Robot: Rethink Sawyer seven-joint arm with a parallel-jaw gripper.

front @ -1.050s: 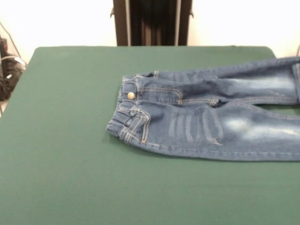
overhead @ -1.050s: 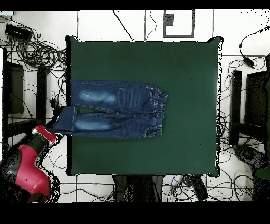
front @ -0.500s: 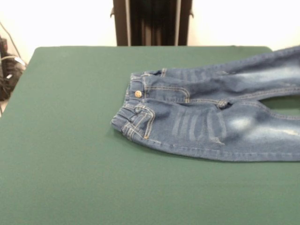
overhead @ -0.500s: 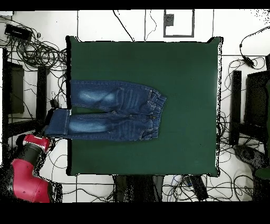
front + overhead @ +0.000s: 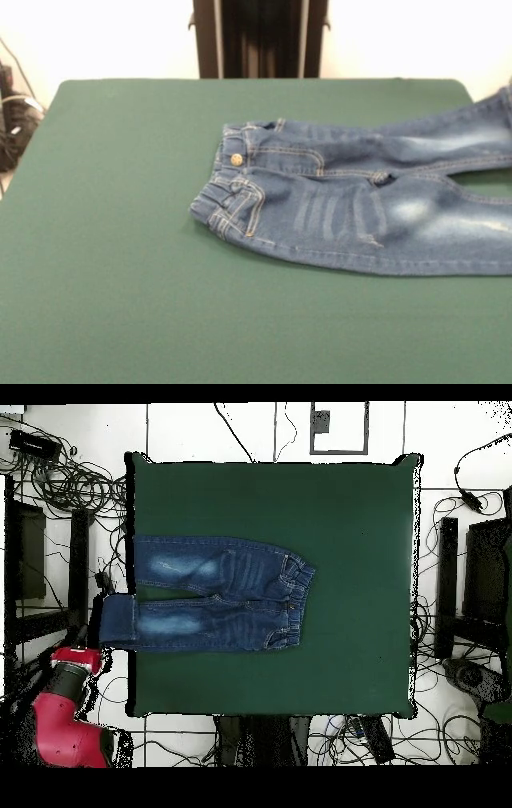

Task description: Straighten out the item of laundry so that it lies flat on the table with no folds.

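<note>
The jeans [image 5: 215, 592] lie on the table [image 5: 350, 514], toward the side of the overhead view where the red arm [image 5: 68, 719] stands. The waistband [image 5: 228, 188] points toward the middle of the table, and the 2 legs run away from it to the table's edge. In the overhead view, the cuff [image 5: 113, 620] of the leg nearer the arm hangs past that edge; the other leg ends about at the edge. The 2 legs part slightly near their ends, with a strip of green showing between them. Around the waistband the denim is bunched and rumpled, with the metal button [image 5: 236, 159] facing up.

The arm sits off the table, beside the corner nearest the overhanging cuff. The claw itself is not clearly visible at the arm's end; whether it is spread or pinching the cuff cannot be told.
</note>
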